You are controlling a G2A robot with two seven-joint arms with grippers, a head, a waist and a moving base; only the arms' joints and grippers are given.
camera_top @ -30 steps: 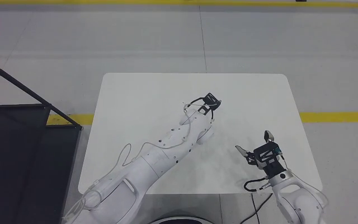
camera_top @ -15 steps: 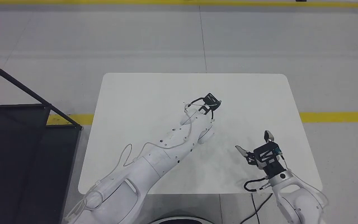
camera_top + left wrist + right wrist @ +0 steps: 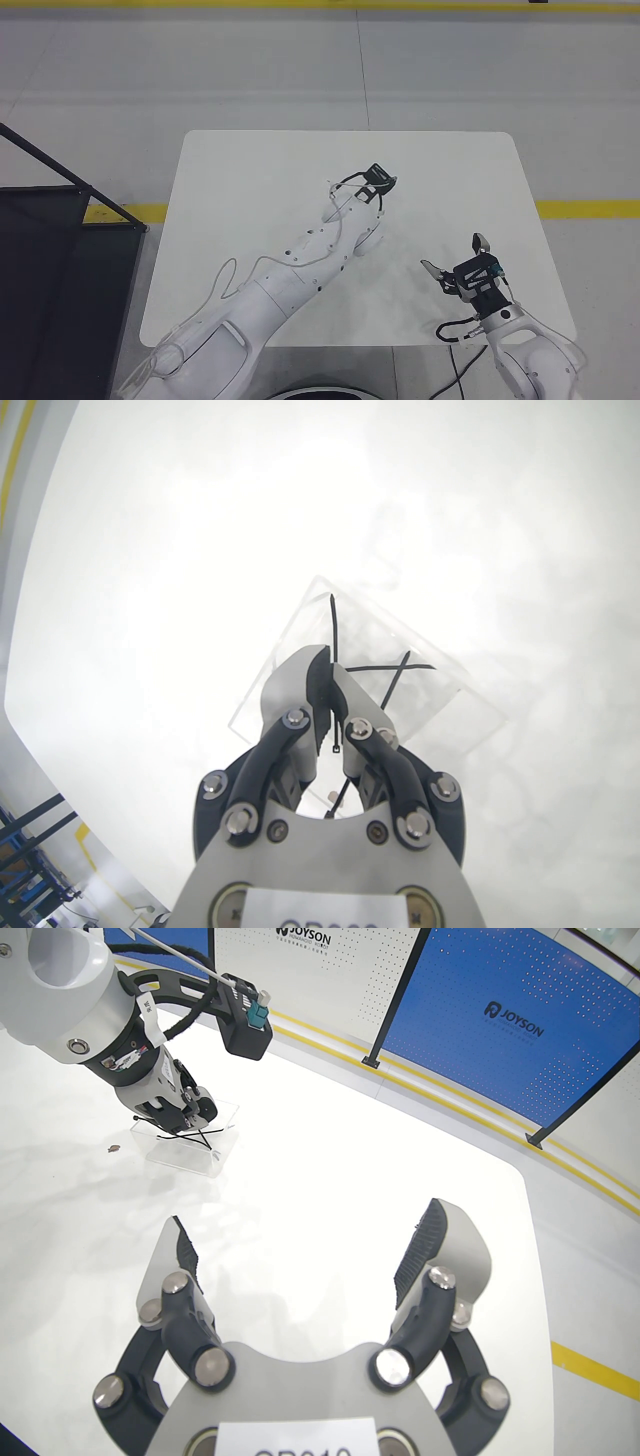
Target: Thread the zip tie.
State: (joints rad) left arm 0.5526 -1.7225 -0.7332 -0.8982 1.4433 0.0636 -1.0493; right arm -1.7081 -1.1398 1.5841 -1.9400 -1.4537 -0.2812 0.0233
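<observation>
My left gripper [image 3: 327, 660] is shut on a thin black zip tie [image 3: 333, 625]. The tie's pointed tip sticks out past the fingertips and its square head hangs between the finger bases. Just below lies a clear plastic tray [image 3: 450, 710] holding a couple more black zip ties [image 3: 395, 685], crossed over each other. The right wrist view shows that left gripper [image 3: 197, 1120] low over the tray [image 3: 200, 1160], near the table's middle. My right gripper [image 3: 305, 1218] stands open with nothing in it, near the table's front right [image 3: 453, 253].
The white table [image 3: 260, 200] has rounded corners. A small brown speck [image 3: 113, 1148] lies on it beside the tray. A black frame [image 3: 40, 260] stands off the table's left side. Blue panels [image 3: 500, 1003] stand beyond the far edge.
</observation>
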